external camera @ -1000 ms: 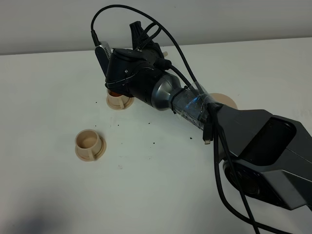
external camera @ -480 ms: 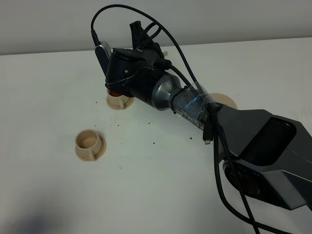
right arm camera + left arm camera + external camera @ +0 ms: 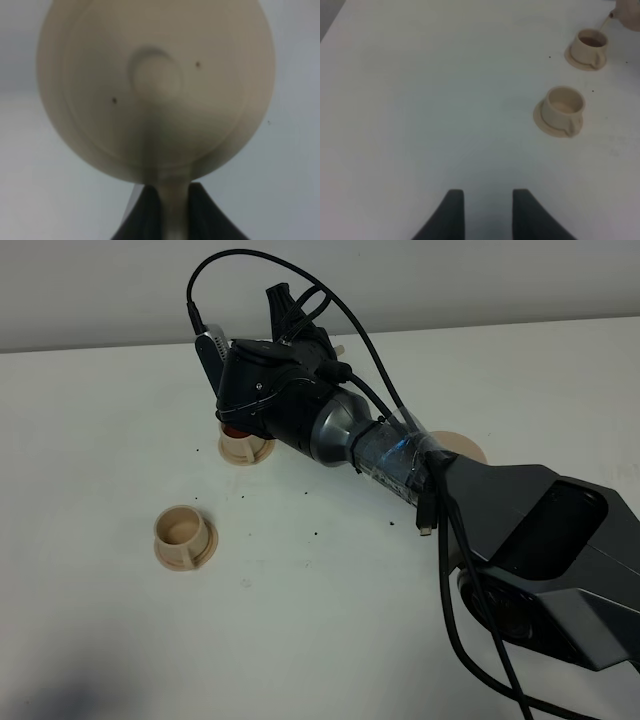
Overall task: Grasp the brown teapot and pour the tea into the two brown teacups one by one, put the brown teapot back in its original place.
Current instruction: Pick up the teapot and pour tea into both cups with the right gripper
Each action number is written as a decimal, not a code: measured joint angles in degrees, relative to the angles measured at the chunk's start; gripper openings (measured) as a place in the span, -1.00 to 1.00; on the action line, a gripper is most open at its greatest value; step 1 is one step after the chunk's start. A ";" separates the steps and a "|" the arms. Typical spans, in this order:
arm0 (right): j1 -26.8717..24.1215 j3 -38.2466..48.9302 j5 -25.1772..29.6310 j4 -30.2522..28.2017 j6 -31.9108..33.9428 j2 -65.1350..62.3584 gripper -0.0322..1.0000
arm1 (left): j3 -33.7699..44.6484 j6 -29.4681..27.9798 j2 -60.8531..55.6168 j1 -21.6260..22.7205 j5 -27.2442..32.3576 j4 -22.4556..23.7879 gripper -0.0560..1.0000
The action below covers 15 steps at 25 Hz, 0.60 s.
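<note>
My right gripper (image 3: 171, 202) is shut on the loop handle of the brown teapot (image 3: 156, 90), whose domed lid and knob fill the right wrist view. In the high view the right arm (image 3: 300, 410) reaches across to the far teacup (image 3: 245, 448) and hides nearly all of the teapot. In the left wrist view the teapot's spout (image 3: 610, 15) hangs just over that far teacup (image 3: 590, 47), which holds brown liquid. The near teacup (image 3: 183, 536) (image 3: 562, 107) stands apart from it. The flat tan saucer (image 3: 465, 447) shows partly behind the right arm. My left gripper (image 3: 487, 210) is open and empty, well short of the cups.
The white table (image 3: 320, 580) carries a few small dark specks around the cups. A grey wall (image 3: 450, 280) runs along the table's far edge. The right arm's cables (image 3: 460, 620) hang over the table's right part.
</note>
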 joint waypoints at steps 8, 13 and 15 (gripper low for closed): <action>0.00 0.00 0.00 0.00 0.00 0.00 -0.69 | 0.00 0.00 0.00 0.00 0.00 0.00 -0.36; 0.00 0.00 0.00 0.28 0.11 0.00 -0.69 | 0.00 0.00 0.00 0.00 0.00 0.00 -0.36; 0.00 0.00 0.00 1.43 0.17 0.00 -0.69 | 0.00 0.00 0.00 0.00 0.00 0.00 -0.36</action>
